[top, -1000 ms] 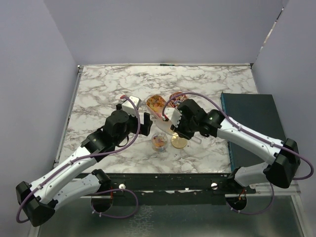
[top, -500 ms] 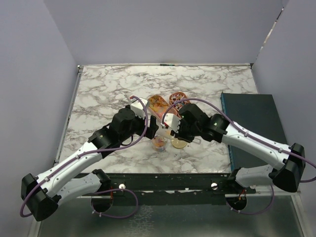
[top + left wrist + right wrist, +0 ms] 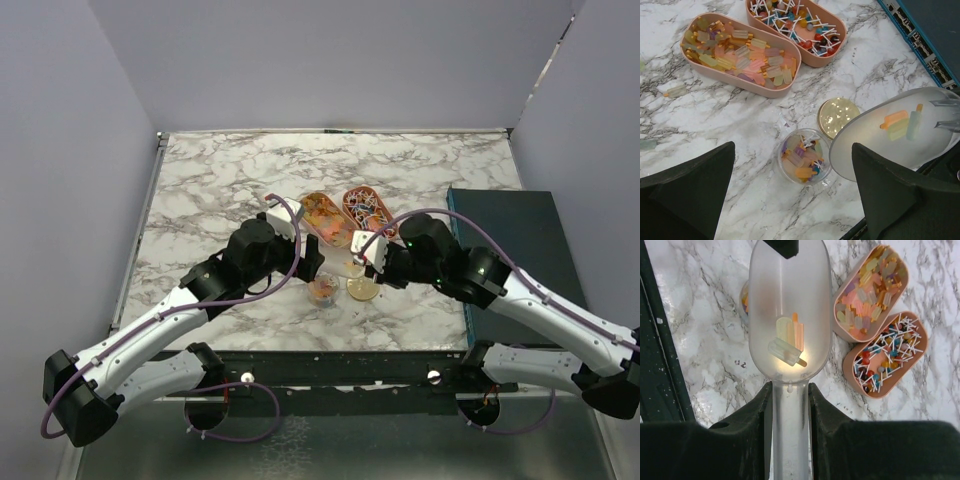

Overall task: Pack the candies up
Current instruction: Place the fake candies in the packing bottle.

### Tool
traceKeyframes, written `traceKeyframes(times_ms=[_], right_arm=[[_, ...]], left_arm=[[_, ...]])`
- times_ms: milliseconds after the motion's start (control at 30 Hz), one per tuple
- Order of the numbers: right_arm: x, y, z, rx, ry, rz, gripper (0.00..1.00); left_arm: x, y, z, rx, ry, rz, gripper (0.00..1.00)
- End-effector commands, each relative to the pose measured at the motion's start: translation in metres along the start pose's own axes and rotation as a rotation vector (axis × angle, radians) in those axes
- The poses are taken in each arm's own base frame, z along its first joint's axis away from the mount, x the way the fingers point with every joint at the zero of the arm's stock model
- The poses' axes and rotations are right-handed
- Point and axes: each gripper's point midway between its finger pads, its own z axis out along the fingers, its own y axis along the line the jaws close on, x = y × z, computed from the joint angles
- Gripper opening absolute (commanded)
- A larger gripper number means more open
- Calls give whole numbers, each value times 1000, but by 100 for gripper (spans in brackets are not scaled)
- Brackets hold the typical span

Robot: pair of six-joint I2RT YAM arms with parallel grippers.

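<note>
Nearest the front edge of the marble table (image 3: 200,190), a small clear round cup (image 3: 785,172) stands partly filled with candies (image 3: 801,164). They are mostly popsicle shapes, with a few white-stick lollipops. A gold lid (image 3: 837,116) lies flat just beside the cup, on its right. The left gripper (image 3: 308,263) hovers over the cup, its black fingers (image 3: 692,187) spread wide with nothing between them. The right gripper (image 3: 790,412) has its fingers pressed onto the handle of a translucent scoop (image 3: 790,285). The scoop's bowl carries a few popsicle-shaped candies in orange, pale green and clear. In the right wrist view the left side of the scoop's bowl covers part of the cup; whether it touches the rim cannot be told. Farther back two oval pink trays sit close side by side. The left tray (image 3: 732,81) is heaped with pastel popsicle candies, and the right tray (image 3: 826,59) holds red, blue and yellow lollipops. A stray candy (image 3: 676,91) lies on the marble beside the left tray. A dark teal slab (image 3: 510,250) lies along the table's right side.
</note>
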Motion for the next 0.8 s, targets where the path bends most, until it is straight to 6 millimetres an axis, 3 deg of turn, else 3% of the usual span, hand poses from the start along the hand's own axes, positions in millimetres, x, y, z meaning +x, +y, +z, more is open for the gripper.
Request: traceKeyframes(times_ms=[0, 333, 767], right_arm=[[-39, 1, -19, 4, -215, -64, 1], [-62, 10, -40, -14, -375, -96, 1], [-14, 14, -3, -62, -115, -75, 0]], left_arm=[[5, 3, 2, -5, 16, 7, 99], [5, 2, 1, 1, 17, 8, 99], [-6, 13, -7, -63, -37, 2, 99]])
